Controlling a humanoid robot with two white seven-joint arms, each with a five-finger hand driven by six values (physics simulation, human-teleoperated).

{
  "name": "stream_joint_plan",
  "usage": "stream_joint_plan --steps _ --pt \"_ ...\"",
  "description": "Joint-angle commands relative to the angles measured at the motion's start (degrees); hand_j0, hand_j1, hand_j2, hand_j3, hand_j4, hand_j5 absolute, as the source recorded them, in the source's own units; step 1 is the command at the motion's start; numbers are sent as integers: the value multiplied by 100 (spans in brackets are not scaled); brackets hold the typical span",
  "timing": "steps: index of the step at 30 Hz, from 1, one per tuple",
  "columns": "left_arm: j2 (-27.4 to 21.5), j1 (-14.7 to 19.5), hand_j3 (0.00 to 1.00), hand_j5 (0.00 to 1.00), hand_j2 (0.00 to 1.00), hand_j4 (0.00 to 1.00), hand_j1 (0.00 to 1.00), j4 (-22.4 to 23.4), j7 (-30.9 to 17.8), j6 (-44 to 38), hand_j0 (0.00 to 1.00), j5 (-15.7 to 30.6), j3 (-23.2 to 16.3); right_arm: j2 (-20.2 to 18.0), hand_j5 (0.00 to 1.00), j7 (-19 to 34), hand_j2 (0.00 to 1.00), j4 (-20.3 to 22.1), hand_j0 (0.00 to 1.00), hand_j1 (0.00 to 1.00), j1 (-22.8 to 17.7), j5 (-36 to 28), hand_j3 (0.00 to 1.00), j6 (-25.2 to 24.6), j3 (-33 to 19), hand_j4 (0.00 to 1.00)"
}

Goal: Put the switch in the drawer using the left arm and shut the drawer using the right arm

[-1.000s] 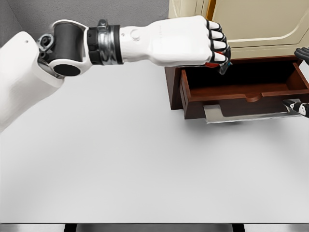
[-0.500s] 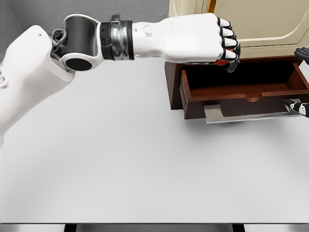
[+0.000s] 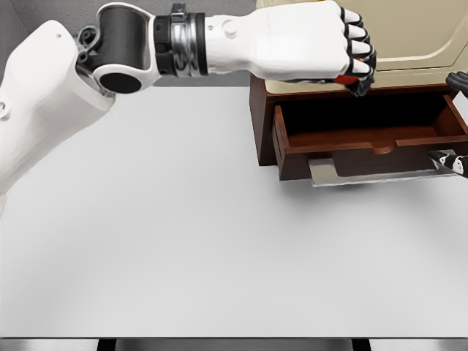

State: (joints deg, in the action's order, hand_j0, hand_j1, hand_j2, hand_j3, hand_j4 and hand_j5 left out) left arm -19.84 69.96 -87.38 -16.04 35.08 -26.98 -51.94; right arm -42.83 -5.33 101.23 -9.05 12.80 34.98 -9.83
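Head view: switch (image 3: 357, 69) clenched in left hand (image 3: 322, 44) — above open drawer (image 3: 365, 135)

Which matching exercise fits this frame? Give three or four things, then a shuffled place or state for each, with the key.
Things:
1. left robot hand
2. drawer
3. right robot hand
4. table

States:
A. pulled open, nothing visible inside
B. at the picture's right edge, mostly cut off
C. fist curled, a red item peeking between its fingers
D. flat white surface

Pairs: 1-C, 2-A, 3-B, 4-D

No readable text, labels, brands, numbers or signs anywhere; all surfaces plain
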Motion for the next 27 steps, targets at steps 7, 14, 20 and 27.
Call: stream_joint_plan --steps 7,14,20,27 --pt "120 167 55 55 55 55 55 256 4 -8 55 43 17 -6 100 -3 100 2 100 100 -9 -32 100 2 -1 100" --pt "129 281 55 55 55 55 55 441 4 -8 55 43 17 -6 100 -3 100 2 100 100 -9 -32 100 2 -1 100" --pt "129 316 56 56 56 56 56 502 4 -8 56 52 26 -6 100 -3 100 2 100 100 -9 -32 100 2 -1 100" --pt "314 360 58 58 58 58 58 652 4 -8 58 43 26 -6 100 -3 100 2 100 100 -9 -32 100 2 -1 100"
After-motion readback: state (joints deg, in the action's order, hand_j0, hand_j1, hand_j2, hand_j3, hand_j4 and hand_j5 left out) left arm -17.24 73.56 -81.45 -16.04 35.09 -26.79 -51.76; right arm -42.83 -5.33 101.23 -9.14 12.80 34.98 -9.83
